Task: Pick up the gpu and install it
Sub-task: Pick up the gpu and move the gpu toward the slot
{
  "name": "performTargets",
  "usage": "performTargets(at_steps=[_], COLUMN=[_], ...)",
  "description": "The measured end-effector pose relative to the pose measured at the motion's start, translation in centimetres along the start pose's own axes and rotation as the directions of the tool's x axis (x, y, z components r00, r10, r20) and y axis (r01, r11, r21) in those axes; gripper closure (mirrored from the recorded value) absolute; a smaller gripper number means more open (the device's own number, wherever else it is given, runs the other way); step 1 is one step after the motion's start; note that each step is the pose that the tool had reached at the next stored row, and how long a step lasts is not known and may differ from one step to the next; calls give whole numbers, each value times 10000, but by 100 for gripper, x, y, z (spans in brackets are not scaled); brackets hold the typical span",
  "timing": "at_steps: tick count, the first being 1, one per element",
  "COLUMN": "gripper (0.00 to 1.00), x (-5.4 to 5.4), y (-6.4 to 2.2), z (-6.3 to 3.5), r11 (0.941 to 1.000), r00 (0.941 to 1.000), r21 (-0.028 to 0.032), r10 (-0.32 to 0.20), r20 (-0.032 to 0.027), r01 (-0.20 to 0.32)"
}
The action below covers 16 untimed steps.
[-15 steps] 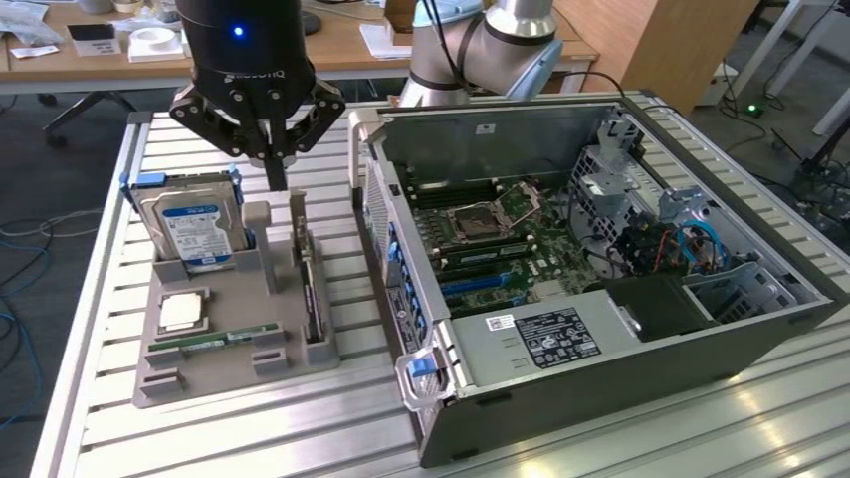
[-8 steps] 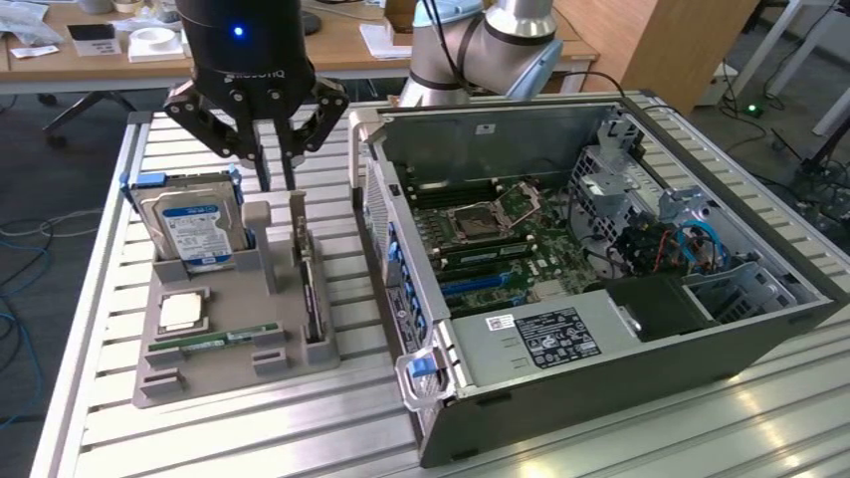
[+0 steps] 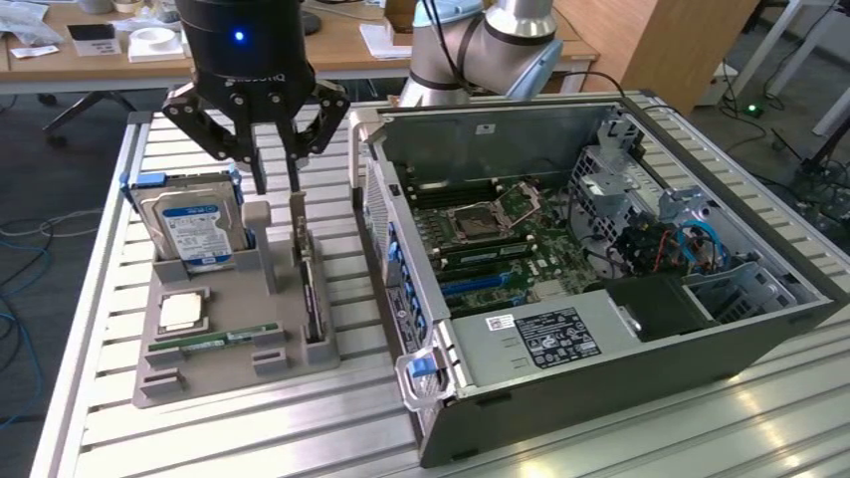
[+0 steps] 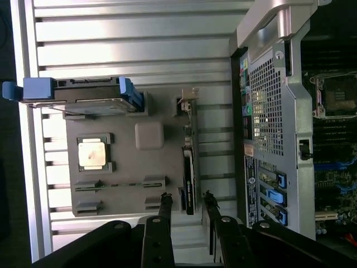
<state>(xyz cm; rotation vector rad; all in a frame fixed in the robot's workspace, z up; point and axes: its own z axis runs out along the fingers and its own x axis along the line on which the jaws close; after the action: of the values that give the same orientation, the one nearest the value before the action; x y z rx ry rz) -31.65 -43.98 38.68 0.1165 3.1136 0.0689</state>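
Claw hangs over the grey holder tray, fingers part open w/ nothing between them. The gpu stands on edge in a slot along the tray's side nearest the PC case, untouched as far as I can see. From the wrist cam the two fingers of the claw sit either side of the line of the gpu.

Crowding it: an upright grey block just beside the card. Then there's the HDD in its blue caddy at the tray's far end. A CPU lies flat mid-tray and a green RAM stick sits in its slot nearer the exterior cam. The case lies open on its side, close to the tray at the exterior view's right, mobo exposed. Its rear wall rises right next to the card.

All this sits on a slatted aluminium bench. Behind it are the arm's grey base and a wooden bench w/ papers and boxes. Cables trail on the dark floor.
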Motion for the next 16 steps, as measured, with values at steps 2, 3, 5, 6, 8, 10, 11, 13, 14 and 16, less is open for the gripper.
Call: performTargets(at_steps=[2, 3, 5, 6, 8, 10, 11, 13, 14, 16], gripper=[64, 64, 64, 64, 64, 64, 64, 64, 64, 64], x=[1, 1, 2, 2, 3, 4, 5, 5, 6, 6], y=[-2, -2, -4, -5, -6, -8, -9, -11, -11, -13], z=[35, 53, 91, 109, 145, 181, 198, 236, 255, 290], r11=[10000, 10000, 10000, 10000, 10000, 10000, 10000, 10000, 10000, 10000], r00=[10000, 10000, 10000, 10000, 10000, 10000, 10000, 10000, 10000, 10000], r21=[1, 0, 0, 0, 0, 1, 1, 0, 0, 0], r10=[0, 0, 0, 0, 0, 0, 0, 0, 0, 0], r20=[-1, -1, 0, 0, -1, -1, -1, -1, 0, 0], r01=[0, 0, 0, 0, 0, 0, 0, 0, 0, 0])
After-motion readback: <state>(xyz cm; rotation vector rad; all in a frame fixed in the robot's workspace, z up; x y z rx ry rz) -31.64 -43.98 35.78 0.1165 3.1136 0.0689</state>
